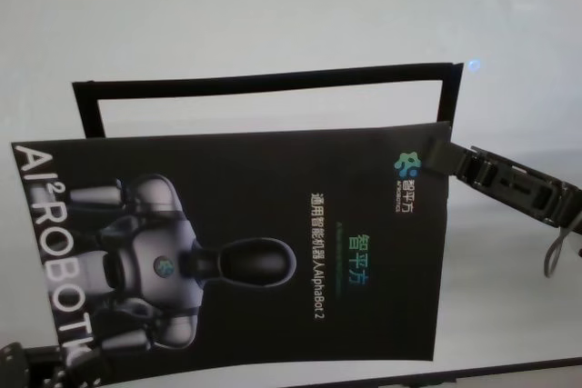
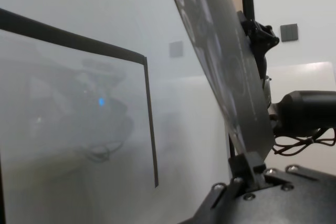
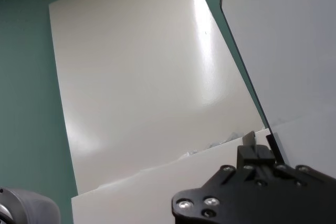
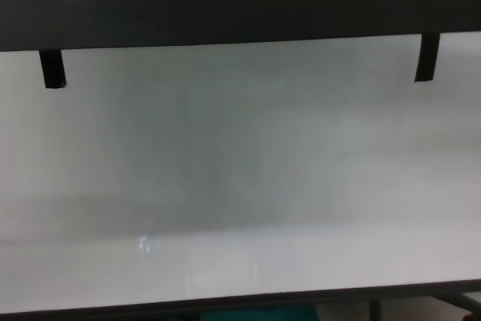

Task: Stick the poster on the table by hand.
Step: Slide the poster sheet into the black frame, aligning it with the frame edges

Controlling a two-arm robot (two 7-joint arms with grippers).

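I am holding the large glossy black poster printed with a grey-white robot and white lettering up off the smooth glossy white table, with both of my grippers pinched on its edges. My right gripper is clamped on the poster's far right corner, and my left gripper is closed on the near left edge, down toward the table's near left corner. The sheet hangs above the middle of the tabletop, tilted, its near edge lifted toward me, and it partly covers the frame of narrow black strips marked on the table. In the left wrist view the poster stands steeply, well clear of the surface. I judge it to be light and thin, flexible enough to bow or sag between my two grips, and slick on its printed face, so a pinch right at the margin could slip or crease it. Opposite edges seem the right places to hold, keeping the sheet gently taut. Its white back shows a ragged, wrinkled line near the gripper in the right wrist view.
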